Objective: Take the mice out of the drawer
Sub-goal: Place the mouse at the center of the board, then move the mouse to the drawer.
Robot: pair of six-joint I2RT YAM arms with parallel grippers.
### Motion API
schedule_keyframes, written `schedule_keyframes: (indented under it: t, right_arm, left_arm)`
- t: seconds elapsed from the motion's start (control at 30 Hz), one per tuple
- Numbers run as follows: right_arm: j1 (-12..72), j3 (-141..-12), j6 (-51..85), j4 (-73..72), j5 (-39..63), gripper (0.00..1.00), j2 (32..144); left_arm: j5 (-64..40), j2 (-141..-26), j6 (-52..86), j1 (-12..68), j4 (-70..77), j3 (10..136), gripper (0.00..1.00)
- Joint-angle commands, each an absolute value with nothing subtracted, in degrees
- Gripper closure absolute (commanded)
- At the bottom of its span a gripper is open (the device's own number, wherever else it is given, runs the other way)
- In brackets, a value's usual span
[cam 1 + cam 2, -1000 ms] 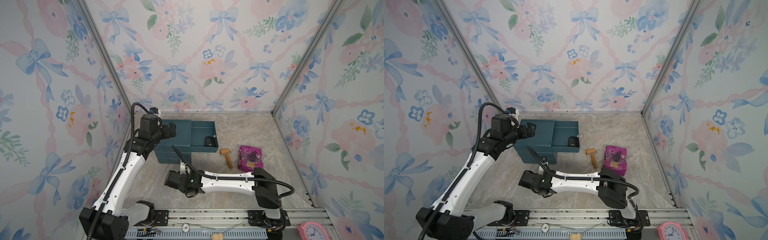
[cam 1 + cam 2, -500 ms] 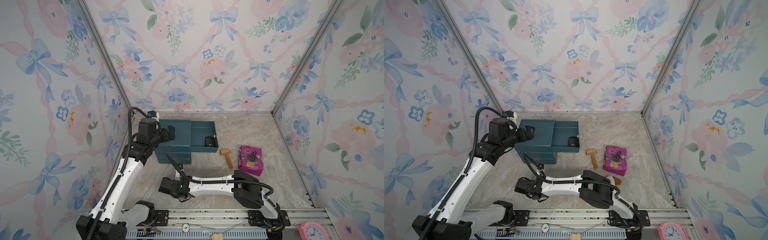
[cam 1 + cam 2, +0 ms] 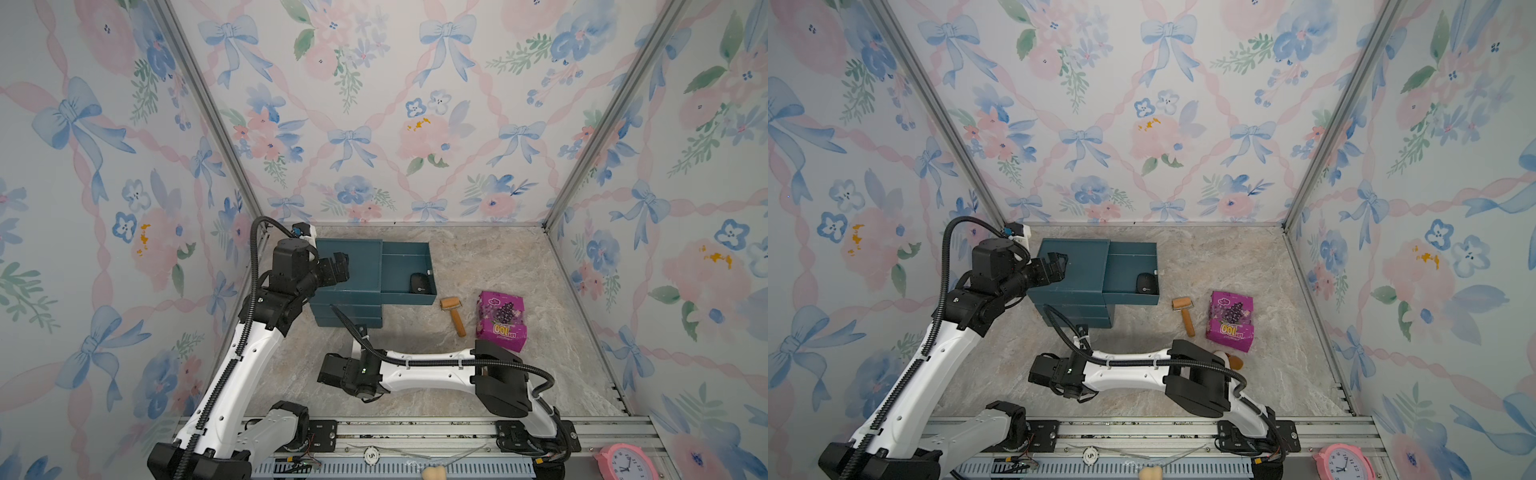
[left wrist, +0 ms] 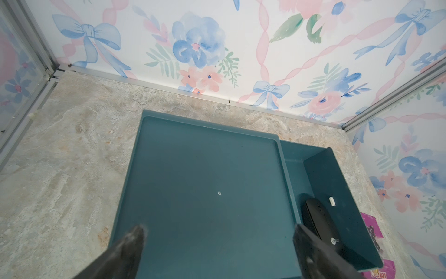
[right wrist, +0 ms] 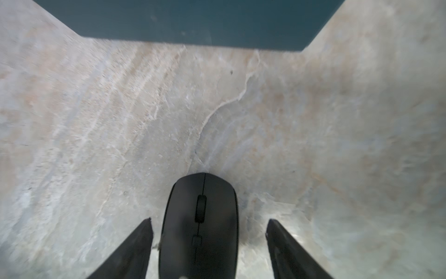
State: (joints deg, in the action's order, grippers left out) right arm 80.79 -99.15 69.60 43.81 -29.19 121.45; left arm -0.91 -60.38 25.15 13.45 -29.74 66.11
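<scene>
1. Right gripper sits low over the table, at the lower centre of both top views. It is open: the jaws flank a black mouse that lies flat on the table, with a clear gap on either side, so nothing is gripped.
2. Left gripper hovers above the flat top of the blue drawer unit, centre-left of the frame. Its jaws are spread wide and hold nothing.
3. The top drawer is pulled out toward the right of the frame, and most of its floor is bare.
4. A purple packet and a wooden-handled roller lie on the table to the right of the drawer, well apart from both grippers.
5. A second mouse lies in the lower right corner of the drawer, close to its front and side walls, with a small white piece just beside it. No other mice show.
6. The step in hand looks like letting go of the mouse on the table. To do it well, the right arm should rise straight up with the jaws kept wide, so neither finger drags the mouse.
7. The drawer mouse probably comes next. It calls for a descent from above with the jaws across its narrow sides, and the nearby walls leave little room for a finger.
</scene>
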Motion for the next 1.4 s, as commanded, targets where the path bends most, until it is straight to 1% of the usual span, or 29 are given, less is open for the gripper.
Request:
schedule_keyframes:
  t: [0.0, 0.17, 0.27, 0.4, 0.47, 0.53, 0.6, 0.73, 0.8, 0.93, 1.03, 1.17, 1.37]
  right_arm:
    - [81.28, -102.13, 64.18, 48.74, -35.90, 0.26, 110.53]
    - [79.98, -103.39, 56.20, 53.11, -40.11, 0.27, 99.63]
    - [75.63, -105.66, 51.61, 56.88, -35.69, 0.27, 96.13]
    - [68.93, -109.34, 48.03, 62.47, -31.55, 0.28, 95.42]
    - [65.23, -110.82, 45.81, 63.33, -30.22, 0.28, 96.62]
    - [61.11, -112.23, 43.89, 63.22, -26.11, 0.28, 99.00]
    - [57.51, -114.75, 42.78, 63.68, -22.33, 0.29, 102.38]
    - [53.21, -122.33, 41.71, 67.15, -19.24, 0.28, 110.75]
    - [52.05, -126.48, 41.78, 69.71, -18.90, 0.28, 114.88]
    - [50.26, -135.74, 44.06, 76.73, -21.32, 0.26, 122.78]
    - [49.43, -140.68, 45.99, 80.81, -22.41, 0.25, 126.61]
    - [48.98, -140.41, 48.98, 81.40, -23.26, 0.22, 127.45]
    - [48.69, -135.43, 53.13, 81.08, -25.21, 0.19, 125.01]
  left_arm:
    - [-2.65, -59.29, 25.46, 12.92, -28.62, 67.42, 0.02]
    - [-6.48, -61.89, 22.25, 12.76, -28.44, 71.55, 0.02]
    - [-10.38, -64.96, 21.02, 12.90, -28.46, 73.90, 0.02]
    - [-12.79, -66.56, 19.19, 14.67, -25.41, 72.23, 0.02]
    - [-13.52, -67.14, 18.12, 16.07, -23.36, 71.11, 0.02]
    - [-13.64, -67.94, 17.84, 17.21, -21.09, 70.32, 0.02]
    - [-12.43, -68.97, 17.76, 18.19, -18.97, 69.64, 0.02]
    - [-8.02, -71.15, 17.51, 19.05, -16.13, 69.04, 0.02]
    - [-6.37, -72.26, 16.86, 19.09, -15.59, 69.07, 0.02]
    - [-4.26, -73.95, 16.91, 19.09, -15.04, 69.43, 0.02]
    - [-3.32, -74.75, 17.48, 19.15, -14.00, 69.37, 0.02]
    - [-2.55, -75.84, 17.58, 19.08, -13.69, 69.82, 0.02]
    - [-2.00, -76.90, 17.09, 19.04, -13.67, 70.49, 0.02]
